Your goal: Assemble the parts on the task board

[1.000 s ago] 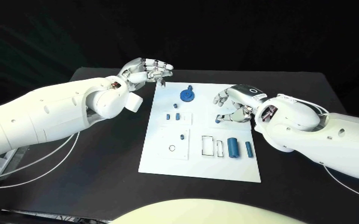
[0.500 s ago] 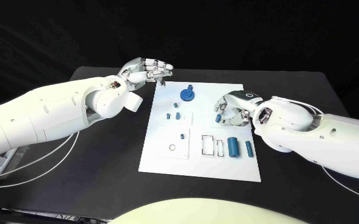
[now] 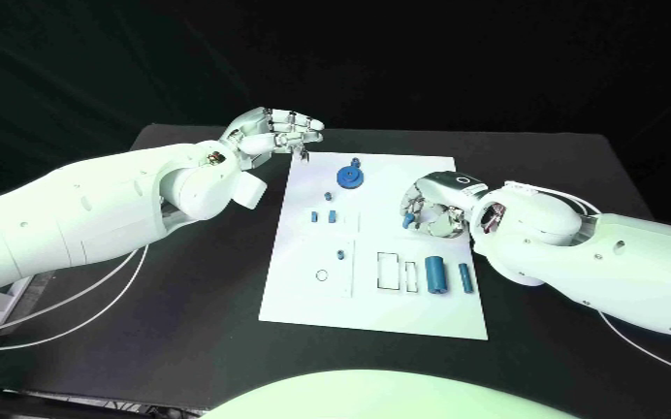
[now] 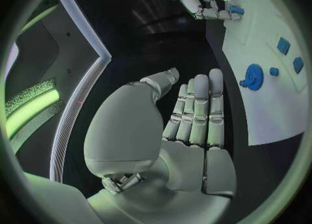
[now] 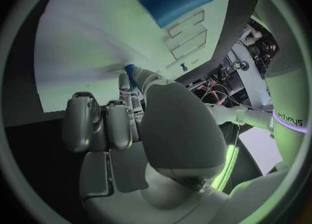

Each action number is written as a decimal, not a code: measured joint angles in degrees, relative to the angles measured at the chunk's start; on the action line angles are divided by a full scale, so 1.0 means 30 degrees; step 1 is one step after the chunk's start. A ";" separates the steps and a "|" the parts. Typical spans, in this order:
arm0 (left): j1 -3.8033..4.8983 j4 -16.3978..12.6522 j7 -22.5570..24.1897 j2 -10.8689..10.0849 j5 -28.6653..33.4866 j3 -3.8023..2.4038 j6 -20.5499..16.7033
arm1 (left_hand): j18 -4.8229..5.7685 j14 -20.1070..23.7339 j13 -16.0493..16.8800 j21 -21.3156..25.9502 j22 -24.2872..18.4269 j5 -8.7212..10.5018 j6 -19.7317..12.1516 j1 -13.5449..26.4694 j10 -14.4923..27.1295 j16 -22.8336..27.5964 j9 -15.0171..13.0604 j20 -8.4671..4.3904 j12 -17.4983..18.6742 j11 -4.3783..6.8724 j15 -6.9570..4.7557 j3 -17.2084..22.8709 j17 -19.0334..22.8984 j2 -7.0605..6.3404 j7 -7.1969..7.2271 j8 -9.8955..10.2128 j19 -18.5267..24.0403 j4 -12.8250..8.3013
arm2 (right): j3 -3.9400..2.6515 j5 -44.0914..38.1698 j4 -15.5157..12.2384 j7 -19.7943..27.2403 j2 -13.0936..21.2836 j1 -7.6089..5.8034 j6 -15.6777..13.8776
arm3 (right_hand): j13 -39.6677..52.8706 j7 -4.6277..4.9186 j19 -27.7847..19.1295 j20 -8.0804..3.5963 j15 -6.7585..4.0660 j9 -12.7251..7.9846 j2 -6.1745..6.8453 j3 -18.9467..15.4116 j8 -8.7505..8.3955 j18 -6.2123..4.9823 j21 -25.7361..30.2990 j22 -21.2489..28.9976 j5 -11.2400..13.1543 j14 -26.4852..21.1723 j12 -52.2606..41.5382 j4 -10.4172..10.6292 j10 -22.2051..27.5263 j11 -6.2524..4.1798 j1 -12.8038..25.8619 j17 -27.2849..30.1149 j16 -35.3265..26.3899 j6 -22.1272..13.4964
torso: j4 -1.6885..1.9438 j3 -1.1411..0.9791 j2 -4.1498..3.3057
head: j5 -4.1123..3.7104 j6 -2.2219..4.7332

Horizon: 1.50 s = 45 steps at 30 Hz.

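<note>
A: Start from the biggest thing. Where is the board (image 3: 375, 293)?

B: It lies flat on the table (image 3: 182, 341), in the middle. Every place I give is relative to the board. The left hand (image 3: 274, 132) hangs above the board's far left corner; its fingers are curled loosely and I see nothing in them. In the left wrist view the fingers (image 4: 198, 110) lie straight side by side, not touching any part.

A: And the right hand (image 3: 435, 208)?

B: It is over the right side of the board, near the middle of its length. Its fingers are closed on a small blue peg (image 3: 408, 219), pinched at the fingertips. The right wrist view shows the same peg (image 5: 130, 71) between the fingertips, close over the white surface.

A: Other parts?

B: A round blue gear (image 3: 348, 178) stands near the far edge of the board. Two blue cylinders (image 3: 436, 274) lie toward the near right part, beside empty rectangular slots (image 3: 389, 273).

A: How will the peg handle?

B: I think it is light, stiff and smooth, probably plastic, so it may slip or turn. Better to hold it at the upper end, so the lower end stays free for its hole.
</note>
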<state>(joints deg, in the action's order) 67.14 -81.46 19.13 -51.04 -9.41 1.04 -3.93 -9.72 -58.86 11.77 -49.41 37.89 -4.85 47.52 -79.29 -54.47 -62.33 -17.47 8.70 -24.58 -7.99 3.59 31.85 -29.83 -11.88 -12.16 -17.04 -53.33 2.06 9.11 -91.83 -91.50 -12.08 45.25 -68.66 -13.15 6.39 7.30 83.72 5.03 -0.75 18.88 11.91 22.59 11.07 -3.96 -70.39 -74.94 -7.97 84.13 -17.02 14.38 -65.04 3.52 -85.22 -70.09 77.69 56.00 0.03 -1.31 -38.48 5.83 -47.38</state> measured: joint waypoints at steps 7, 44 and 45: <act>0.0000 0.0013 -0.0020 -0.0003 0.0000 0.0001 0.0014 | 0.0000 0.0000 0.0000 0.0000 0.0000 0.0000 0.0000 0.0000 0.0000 0.0000 0.0001 0.0000 0.0000 0.0000 0.0000 0.0000 0.0000 0.0000 0.0000 0.0000 -0.0001 0.0000 | 0.0002 0.0074 0.0014 0.0034 -0.0014 0.0013 -0.0119 | -0.0053 0.0039 0.0000 0.0001 0.0001 0.0079 0.0129 0.0600 0.0000 0.0000 -0.0222 0.0001 0.0075 0.0000 0.0149 0.0021 -0.0392 0.0044 0.0129 -0.0055 0.0074 0.0375 | 0.0000 -0.0007 0.0000 | 0.0002 -0.0009; 0.0002 0.0134 -0.0290 0.0005 0.0000 0.0004 0.0194 | 0.0001 0.0000 0.0000 -0.0001 -0.0039 0.0000 0.0000 -0.0151 0.0000 0.0000 -0.0012 0.0000 0.0000 0.0000 0.0000 0.0001 0.0015 0.0151 0.0000 0.0000 0.0000 -0.0001 | -0.0115 0.1405 -0.1263 -0.0033 0.0714 -0.0330 -0.1198 | 0.0563 -0.0488 0.0131 -0.0278 -0.0373 0.0511 -0.0754 0.3782 0.1015 0.0001 -0.1129 0.0009 0.1180 -0.0102 0.0666 -0.1950 -0.2544 -0.0522 0.1573 -0.0158 0.0258 0.1684 | 0.0005 0.0011 0.0016 | -0.0073 -0.0018; 0.0002 0.0138 -0.0298 0.0008 0.0000 0.0004 0.0201 | 0.0001 0.0000 0.0000 -0.0001 -0.0039 0.0000 0.0000 -0.0151 0.0000 0.0000 -0.0012 0.0000 0.0000 0.0000 0.0000 0.0001 0.0015 0.0150 0.0000 0.0000 0.0000 -0.0001 | -0.0125 0.1479 -0.1391 -0.0033 0.0775 -0.0389 -0.1232 | 0.0563 -0.0487 0.0131 -0.0277 -0.0374 0.0510 -0.0703 0.3782 0.1016 0.0001 -0.1129 0.0010 0.1186 -0.0102 0.0666 -0.1950 -0.2544 -0.0522 0.1674 -0.0158 0.0258 0.1676 | 0.0002 0.0011 0.0016 | -0.0079 -0.0011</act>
<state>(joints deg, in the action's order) 67.15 -81.04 18.24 -51.01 -9.41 1.06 -3.33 -9.72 -58.86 11.77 -49.41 37.77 -4.85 47.52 -79.74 -54.47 -62.33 -17.51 8.70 -24.58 -7.99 3.59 31.86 -29.78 -11.43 -12.16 -17.04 -53.33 2.06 8.73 -87.40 -95.68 -12.18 47.58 -69.83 -16.84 8.08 5.84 84.11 4.19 -1.87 20.41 9.80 33.94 14.12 -3.96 -73.78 -74.91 -4.41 83.82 -15.02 8.53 -72.67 1.95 -80.19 -70.56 78.46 61.03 0.03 -1.27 -38.43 5.60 -47.41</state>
